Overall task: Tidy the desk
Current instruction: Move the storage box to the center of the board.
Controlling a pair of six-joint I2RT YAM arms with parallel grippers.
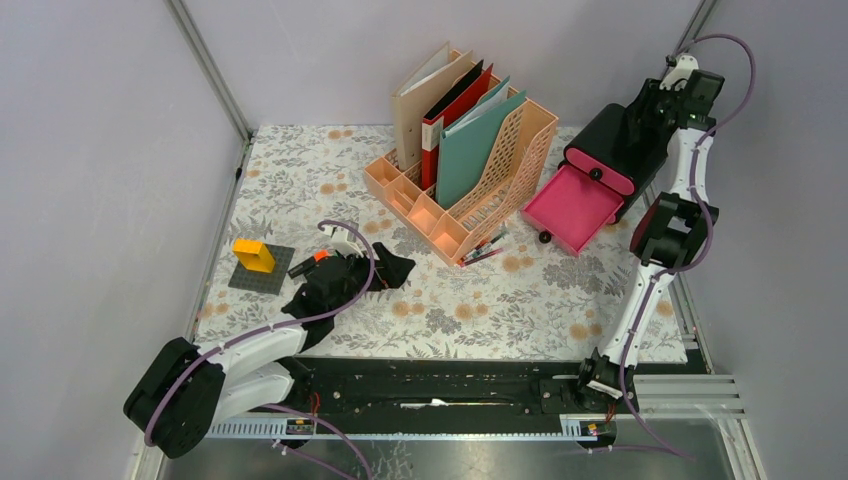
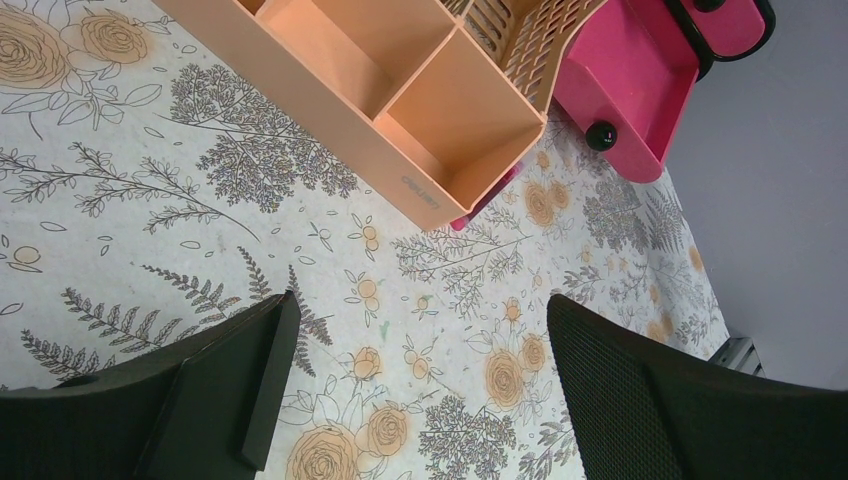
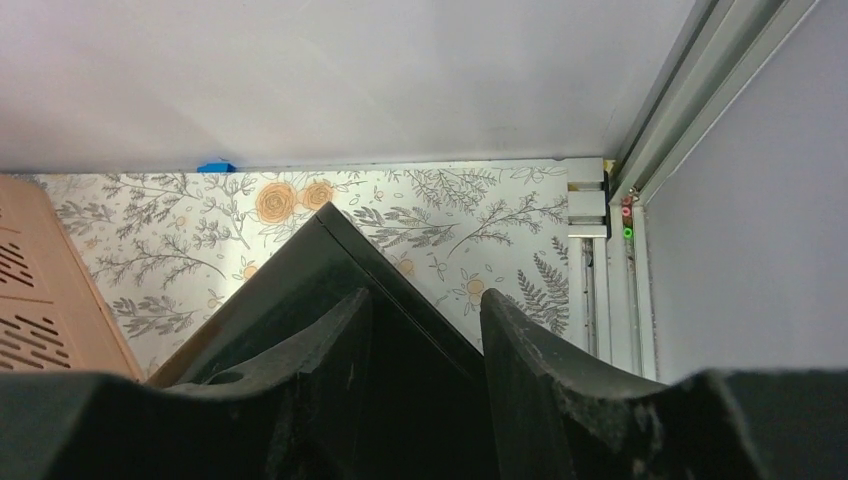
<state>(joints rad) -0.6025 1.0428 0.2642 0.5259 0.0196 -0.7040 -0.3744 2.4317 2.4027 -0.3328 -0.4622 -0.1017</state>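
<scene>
Wide apart, my left gripper (image 2: 420, 350) hovers over the bench (image 2: 130, 230) near the overhead view's middle; my right gripper (image 3: 425, 300), jaws parted, sits above the black drawer box (image 3: 320, 260), upper right.

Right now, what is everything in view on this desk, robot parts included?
desk: one, whitish floral cloth, between grey walls
file rack: one, peach, back centre
folders: several, beige, red, teal, upright in rack
pens: a few, red and dark, by rack's front corner
drawer box: one, black with pink drawers, back right, lower drawer open
block: one, orange, on plate
plate: one, dark grey, left side
left pincer: one, black, open above cloth
right pincer: one, black, parted over drawer box
</scene>
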